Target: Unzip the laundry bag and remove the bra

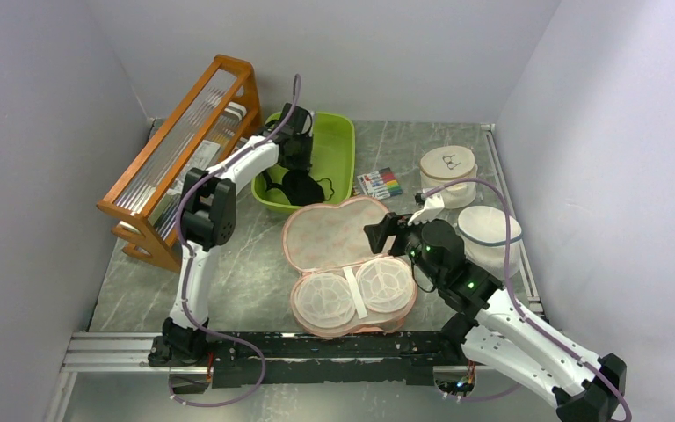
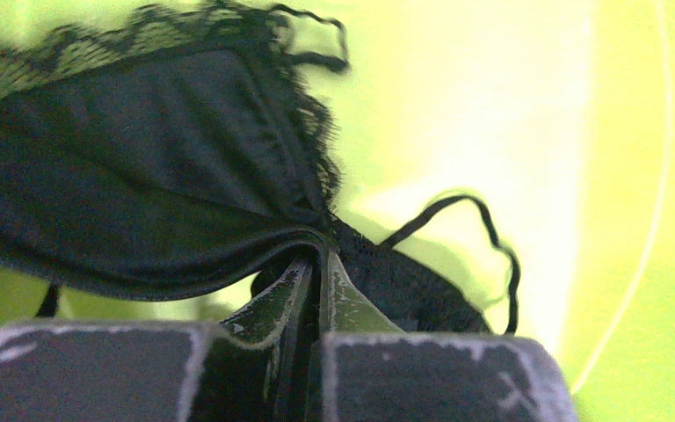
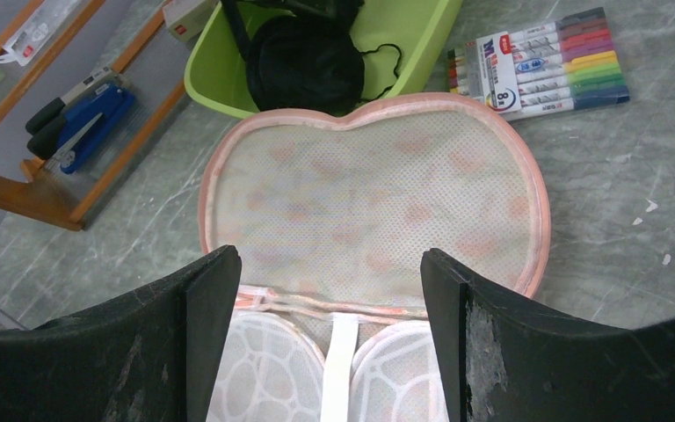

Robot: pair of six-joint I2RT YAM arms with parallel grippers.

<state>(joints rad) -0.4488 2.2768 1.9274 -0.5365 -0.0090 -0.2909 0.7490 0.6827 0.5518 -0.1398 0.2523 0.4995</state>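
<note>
A grey marbled table (image 1: 255, 281) is walled in by pale panels. Directly beneath the spread, empty fingers of the right gripper (image 3: 327, 272), the laundry bag (image 1: 334, 233) is seen unzipped and laid flat, its mesh cups (image 1: 353, 294) bared. Farther off, the bra (image 2: 141, 158) is pinched in the clenched left gripper (image 2: 316, 264), inside a green tub (image 1: 343, 149). Unzipping and removal are judged done; only release seems left.

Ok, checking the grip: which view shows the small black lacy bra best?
Left wrist: bra fills it, pinched in the left gripper. Top external and right wrist show a dark heap in a lime plastic tub.
</note>
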